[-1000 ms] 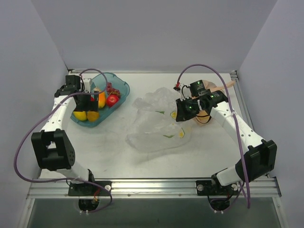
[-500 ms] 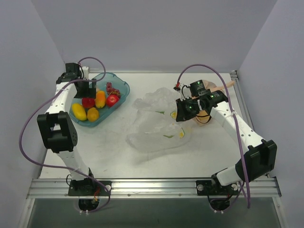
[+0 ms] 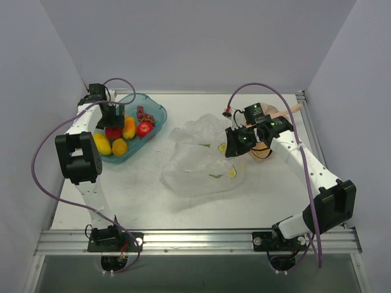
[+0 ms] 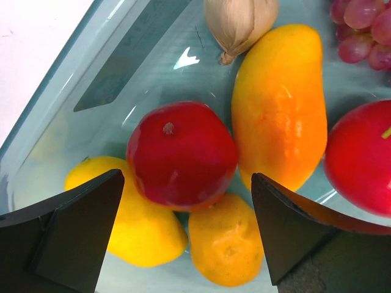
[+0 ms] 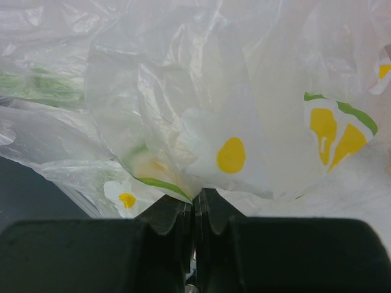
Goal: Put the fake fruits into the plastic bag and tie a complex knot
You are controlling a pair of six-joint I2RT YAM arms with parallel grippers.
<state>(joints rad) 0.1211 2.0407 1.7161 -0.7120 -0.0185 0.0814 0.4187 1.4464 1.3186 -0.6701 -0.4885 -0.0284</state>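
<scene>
On the near-to-middle part of the pale grey surface (image 3: pixel 140 204), the thin clear crinkly plastic bag (image 3: pixel 198 165) lies slumped. It is printed with white flowers with yellow centres and green leaves. At the bag's far right edge the right jaws are pressed fully together on a fold of its film. In the right wrist view the film billows up and away from that pinch.

Just behind the right arm (image 3: pixel 305 165) and partly hidden by it sits a peach-orange tinted bag (image 3: pixel 261 152).

Further back on the left, the teal translucent plastic tray (image 3: pixel 157 113) holds the glossy toy fruits (image 3: pixel 129 128), well apart from the clear bag. The left jaws stand wide above the tray, holding nothing. Between their black fingers (image 4: pixel 73 235), the left wrist view shows a round red fruit (image 4: pixel 181 155). It touches a yellow fruit (image 4: pixel 143 226), a small orange fruit (image 4: pixel 226 244) and a long orange-yellow mango-shaped fruit (image 4: pixel 279 107). Beyond these lie a red apple (image 4: pixel 360 159), purple grapes (image 4: pixel 363 27) and a pale garlic bulb (image 4: pixel 239 21).
</scene>
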